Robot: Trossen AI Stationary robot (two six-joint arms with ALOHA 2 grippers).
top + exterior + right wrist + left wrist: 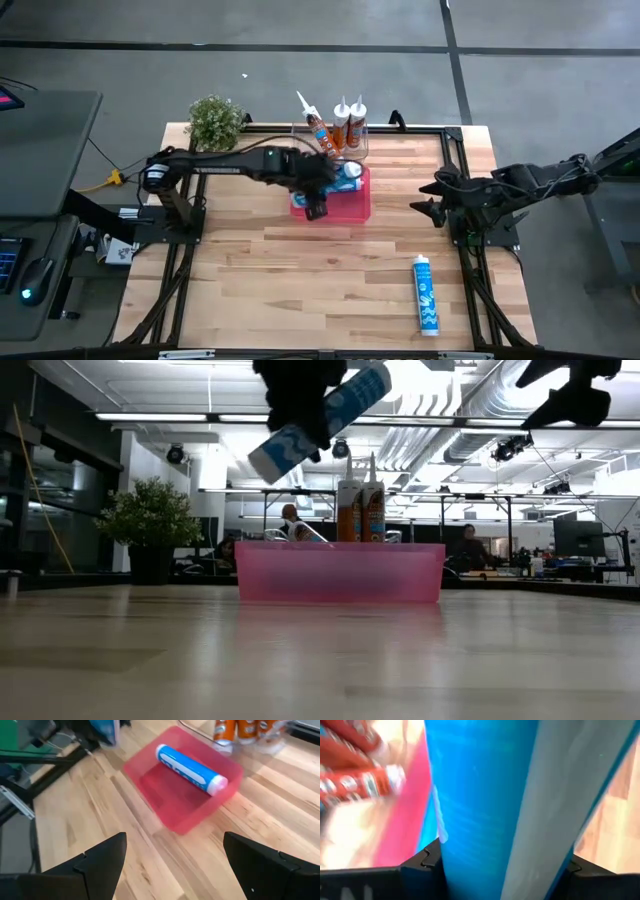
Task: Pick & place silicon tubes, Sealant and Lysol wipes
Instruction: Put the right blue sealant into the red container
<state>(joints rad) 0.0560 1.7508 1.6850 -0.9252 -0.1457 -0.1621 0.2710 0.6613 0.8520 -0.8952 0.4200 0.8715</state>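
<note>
The left gripper (318, 203) hangs over the pink bin (358, 207) near the back middle of the desk (300, 270), its fingers (422, 865) clamped on a blue-and-white tube (320, 422) that it holds tilted in the air above the bin's left end. From the left wrist view that tube (520, 800) fills most of the picture, pinched between the two dark fingers. A second blue tube (192, 769) lies inside the pink bin (150, 780), slantwise across it. Just behind the bin, orange sealant cartridges (347, 127) stand upright in a clear holder, one leaning to the left. A third blue-and-white tube (426, 293) lies flat on the desk, well apart toward the front right. The right gripper (432, 198) waits at the right side, its fingers (100, 862) spread wide and holding nothing. A small potted plant (215, 122) sits at the back left corner.
</note>
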